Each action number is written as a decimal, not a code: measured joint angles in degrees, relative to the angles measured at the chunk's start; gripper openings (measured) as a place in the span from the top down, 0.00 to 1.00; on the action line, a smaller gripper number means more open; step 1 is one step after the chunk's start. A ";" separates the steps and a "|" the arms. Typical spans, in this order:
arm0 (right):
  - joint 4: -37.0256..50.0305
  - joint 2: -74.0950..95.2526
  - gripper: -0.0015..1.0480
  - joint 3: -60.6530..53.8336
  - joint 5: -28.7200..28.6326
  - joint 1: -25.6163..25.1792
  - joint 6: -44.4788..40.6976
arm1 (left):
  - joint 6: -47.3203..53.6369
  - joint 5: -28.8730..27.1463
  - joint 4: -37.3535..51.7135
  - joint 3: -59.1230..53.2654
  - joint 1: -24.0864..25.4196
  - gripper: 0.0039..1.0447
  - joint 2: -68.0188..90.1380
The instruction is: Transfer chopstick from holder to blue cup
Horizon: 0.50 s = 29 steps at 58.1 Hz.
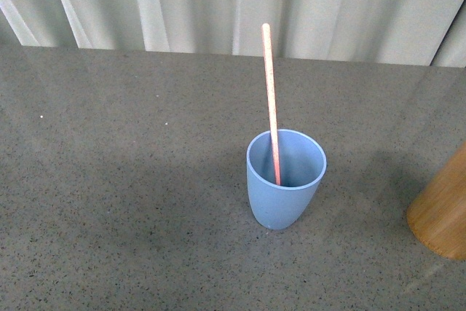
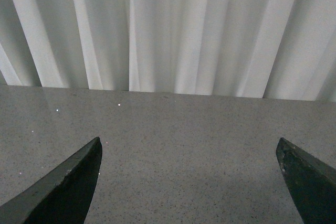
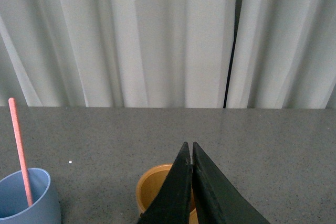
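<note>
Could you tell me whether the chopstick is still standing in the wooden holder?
No, the chopstick stands in the blue cup, leaning on its rim, while the holder sits apart at the front view's right edge.

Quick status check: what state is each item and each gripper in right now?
chopstick: standing in the blue cup, leaning on its rim.
blue cup: upright, holding the chopstick.
holder: upright, nothing visible inside.
left gripper: open, empty.
right gripper: shut, empty, above the holder.
</note>
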 joint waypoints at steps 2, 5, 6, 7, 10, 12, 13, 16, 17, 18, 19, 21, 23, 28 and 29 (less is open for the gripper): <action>0.00 0.00 0.85 0.00 0.00 0.00 0.00 | 0.00 0.00 0.00 0.00 0.00 0.06 0.00; 0.00 0.00 0.78 0.00 0.00 0.00 0.00 | 0.00 0.00 0.00 0.00 0.00 0.06 0.00; 0.00 0.00 0.75 0.00 0.00 0.00 0.00 | 0.00 0.00 0.00 0.00 0.00 0.06 0.00; 0.00 0.00 0.71 0.00 0.00 0.00 0.00 | 0.00 0.00 0.00 0.00 0.00 0.06 0.00; 0.00 0.00 0.63 0.00 0.00 0.00 0.00 | 0.00 0.00 0.00 0.00 0.00 0.06 0.00; 0.00 0.00 0.56 0.00 0.00 0.00 0.00 | 0.00 0.00 0.00 0.00 0.00 0.06 0.00; 0.00 0.00 0.55 0.00 0.00 0.00 0.00 | 0.00 0.00 0.00 0.00 0.00 0.06 0.00; 0.00 0.00 0.44 0.00 0.00 0.00 0.00 | 0.00 0.00 0.00 0.00 0.00 0.06 0.00; 0.00 0.00 0.43 0.00 0.00 0.00 0.00 | 0.00 0.00 0.00 0.00 0.00 0.06 0.00; 0.00 0.00 0.39 0.00 0.00 0.00 0.00 | 0.00 0.00 0.00 0.00 0.00 0.06 0.00; 0.00 0.00 0.38 0.00 0.00 0.00 0.00 | 0.00 0.00 0.00 0.00 0.00 0.06 0.00; 0.00 0.00 0.31 0.00 0.00 0.00 0.00 | 0.00 0.00 0.00 0.00 0.00 0.06 0.00; 0.00 0.00 0.26 0.00 0.00 0.00 0.00 | 0.00 0.00 0.00 0.00 0.00 0.06 0.00; 0.00 0.00 0.12 0.00 0.00 0.00 0.00 | 0.00 0.00 0.00 0.00 0.00 0.06 0.00; 0.00 0.00 0.09 0.00 0.00 0.00 0.00 | 0.00 0.00 0.00 0.00 0.00 0.06 0.00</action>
